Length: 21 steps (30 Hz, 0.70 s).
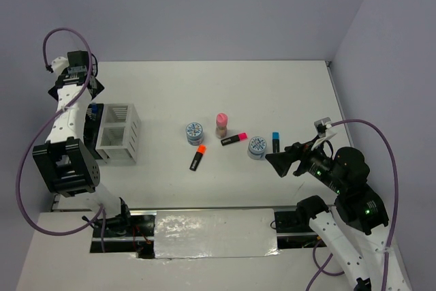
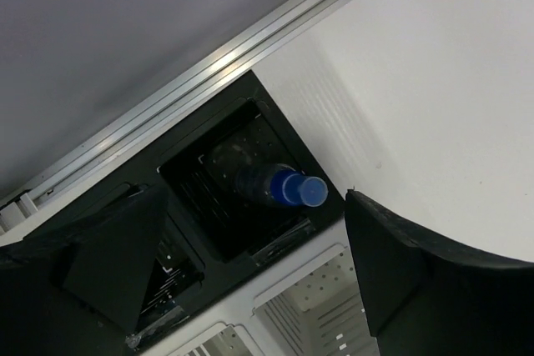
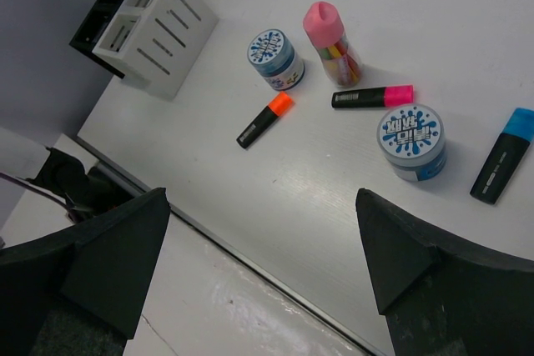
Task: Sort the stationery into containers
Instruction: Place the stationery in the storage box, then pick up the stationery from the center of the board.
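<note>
Bottle (image 2: 279,187) sits in black pen holder (image 2: 279,127), 9 o'clock on table (image 1: 272,93), hence left gripper (image 2: 254,223) spread empty above; right gripper (image 3: 261,214) equally spread.

Both the left arm (image 1: 68,119), just beside the white box (image 1: 120,134), and the right arm (image 1: 351,178), well apart from it, have white links, black joint housings, looping purple cables (image 1: 65,30) and black wedge-shaped fingers (image 3: 108,264), the right showing small green lights (image 1: 319,166).

Robot lab, white table (image 1: 286,93), plain walls (image 1: 204,5)
</note>
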Tool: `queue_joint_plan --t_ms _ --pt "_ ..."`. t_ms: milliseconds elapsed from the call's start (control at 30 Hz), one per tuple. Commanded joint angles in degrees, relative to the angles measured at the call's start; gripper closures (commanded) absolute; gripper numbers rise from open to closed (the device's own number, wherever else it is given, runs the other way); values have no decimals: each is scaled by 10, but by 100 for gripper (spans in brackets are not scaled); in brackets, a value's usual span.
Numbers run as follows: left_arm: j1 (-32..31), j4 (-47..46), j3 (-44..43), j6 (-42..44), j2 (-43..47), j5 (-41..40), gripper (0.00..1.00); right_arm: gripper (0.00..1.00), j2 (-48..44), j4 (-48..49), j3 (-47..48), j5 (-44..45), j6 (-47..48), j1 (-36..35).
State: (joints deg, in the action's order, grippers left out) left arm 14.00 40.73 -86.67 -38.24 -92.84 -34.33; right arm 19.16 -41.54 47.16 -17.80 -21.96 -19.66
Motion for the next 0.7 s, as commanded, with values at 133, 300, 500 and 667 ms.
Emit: queue_joint_plan --t_ms 133,300,500,667 --pt "-43 32 -30 4 48 16 1 0 -3 21 4 0 5 2" --pt "-261 -56 -5 51 125 42 1 0 2 9 14 33 7 2" --pt "-472 -286 104 121 134 263 1 0 7 -6 29 50 10 2" --pt "-623 -277 29 197 29 140 1 0 4 -21 43 44 16 1"
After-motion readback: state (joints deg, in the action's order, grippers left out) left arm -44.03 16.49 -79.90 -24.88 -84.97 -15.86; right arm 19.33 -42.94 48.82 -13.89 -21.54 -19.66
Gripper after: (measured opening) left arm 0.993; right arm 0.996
